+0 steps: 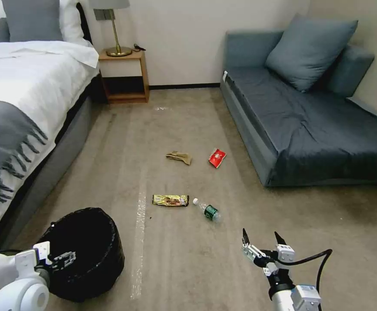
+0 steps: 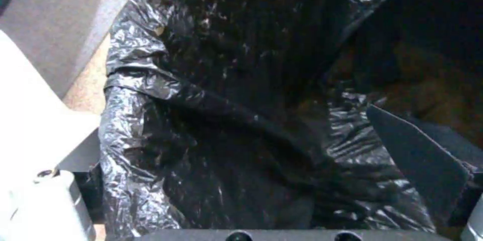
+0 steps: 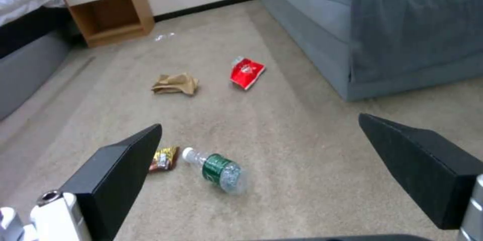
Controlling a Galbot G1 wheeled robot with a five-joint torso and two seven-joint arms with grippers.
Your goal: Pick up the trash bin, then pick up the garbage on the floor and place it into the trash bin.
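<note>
**Bottle lies ahead and left of the open right fingers**

You see the right gripper low in the frame, right of centre, with its two dark fingers spread wide apart and nothing between them. Above it and a little to the left lies the clear plastic bottle with green label and white cap. Its long axis runs diagonally, the cap toward the upper left, so I judge this arm is the nearer one. Just left of the cap is the gold-brown snack wrapper; higher up are the crumpled tan paper and the red snack packet. At lower left, the left gripper is at the rim of the round bin with crinkly black plastic bag; it is open, not clamped.
</note>
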